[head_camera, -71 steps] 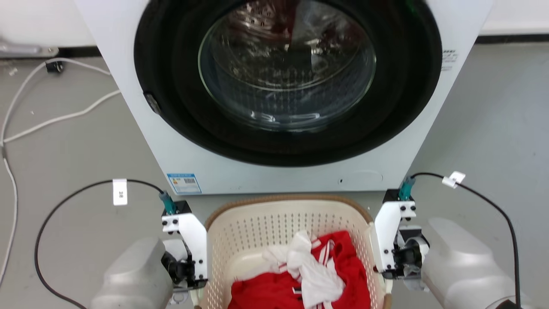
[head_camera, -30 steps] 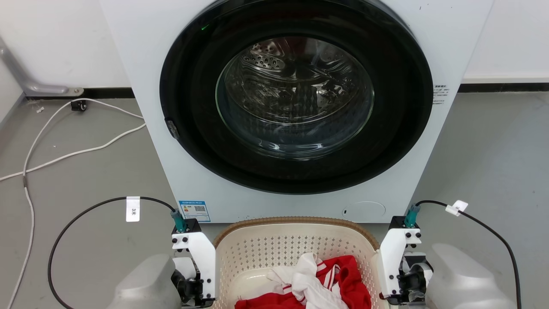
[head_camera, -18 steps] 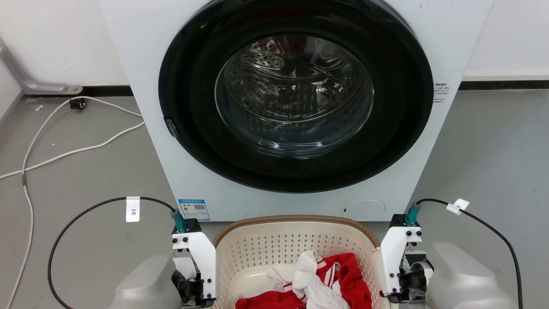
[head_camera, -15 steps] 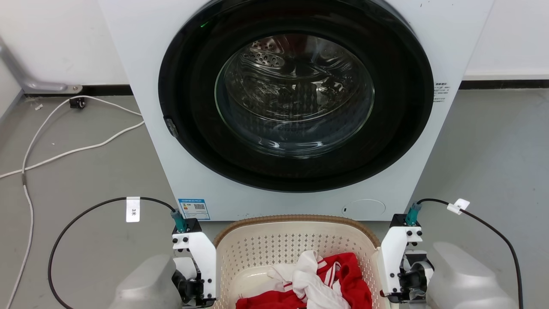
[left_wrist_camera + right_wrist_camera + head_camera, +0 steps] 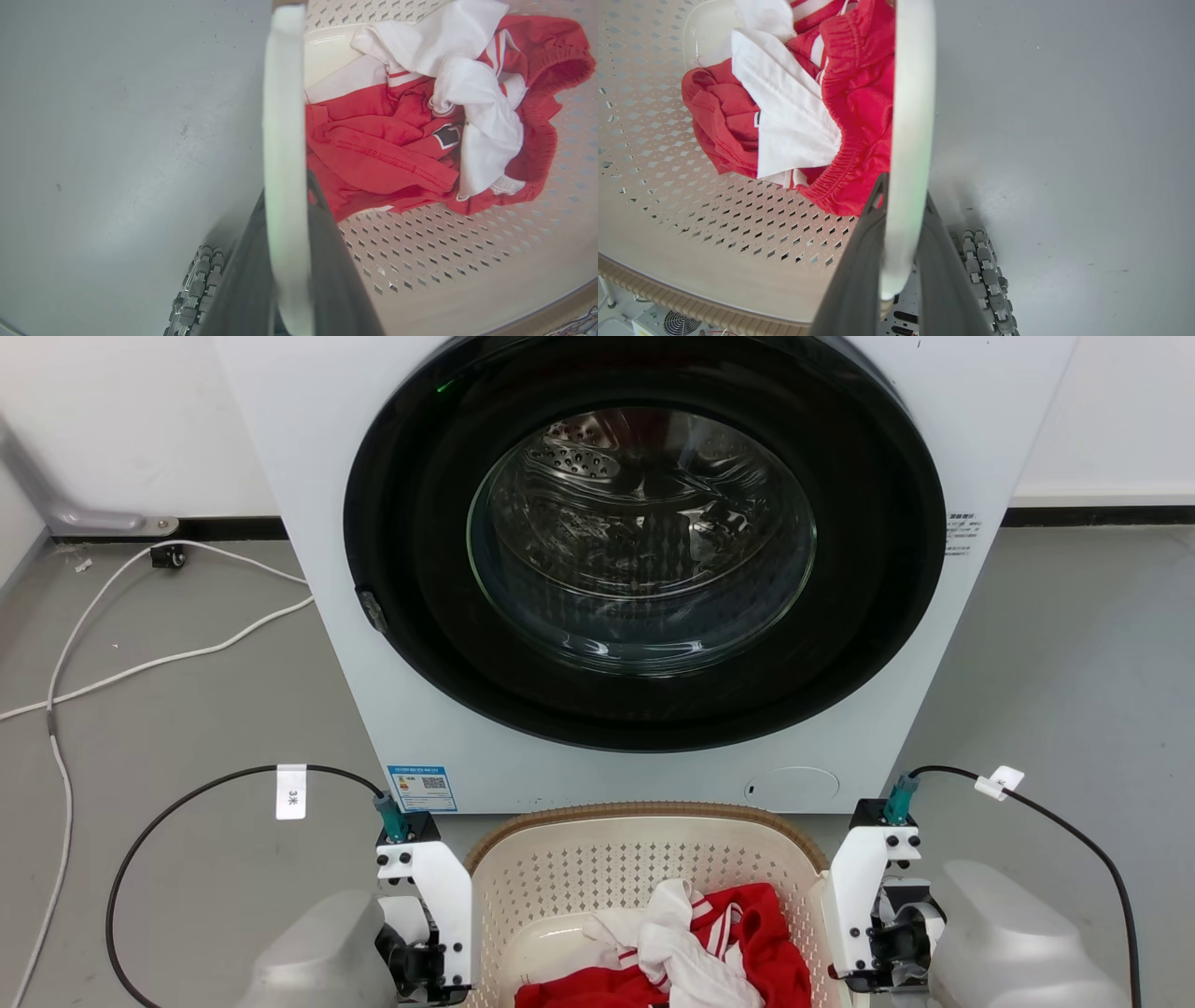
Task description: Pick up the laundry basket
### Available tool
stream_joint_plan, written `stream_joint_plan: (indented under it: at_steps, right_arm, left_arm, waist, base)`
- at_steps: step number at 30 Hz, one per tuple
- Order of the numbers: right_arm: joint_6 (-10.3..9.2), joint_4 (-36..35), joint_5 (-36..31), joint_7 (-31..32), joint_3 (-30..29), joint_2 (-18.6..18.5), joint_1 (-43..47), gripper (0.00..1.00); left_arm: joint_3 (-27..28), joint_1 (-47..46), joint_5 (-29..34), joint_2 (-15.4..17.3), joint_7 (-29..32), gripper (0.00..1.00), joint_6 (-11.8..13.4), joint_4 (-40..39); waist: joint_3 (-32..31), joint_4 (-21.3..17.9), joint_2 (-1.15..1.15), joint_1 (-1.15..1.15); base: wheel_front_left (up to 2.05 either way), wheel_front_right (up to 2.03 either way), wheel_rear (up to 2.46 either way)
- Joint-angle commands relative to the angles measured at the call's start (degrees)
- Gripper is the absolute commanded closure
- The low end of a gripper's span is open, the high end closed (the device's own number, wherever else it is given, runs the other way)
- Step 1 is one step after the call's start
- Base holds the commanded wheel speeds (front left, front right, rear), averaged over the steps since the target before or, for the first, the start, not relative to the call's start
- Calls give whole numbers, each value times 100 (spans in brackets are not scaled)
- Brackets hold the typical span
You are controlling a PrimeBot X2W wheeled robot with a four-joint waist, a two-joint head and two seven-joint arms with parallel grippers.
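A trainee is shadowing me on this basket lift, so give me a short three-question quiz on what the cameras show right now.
1. True or false: the laundry basket is empty.
2. What is the left gripper shut on? A) the basket's brown rim B) its white side handle C) a red garment
3. Fill in: straight ahead of the basket stands the ____.

Key
1. False: red and white clothes lie in it.
2. B
3. washing machine
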Motion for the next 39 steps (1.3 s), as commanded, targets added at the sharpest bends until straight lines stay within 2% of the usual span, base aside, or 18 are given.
stream_joint_plan:
  at_steps: [1,39]
  right_arm:
    - [95,-95,38,-33,-35,218,-115,100]
    - [95,-98,-82,-15,-189,229,-123,100]
  left_arm:
    - [-4,-56,-79,-232,-36,100,-82,-129]
    - [-188,-89,-250,-244,-139,100,-83,-152]
  waist:
    - [-1,-2,0,0]
    - [57,-20,0,0]
  base:
    - [0,0,0]
    - [0,0,0]
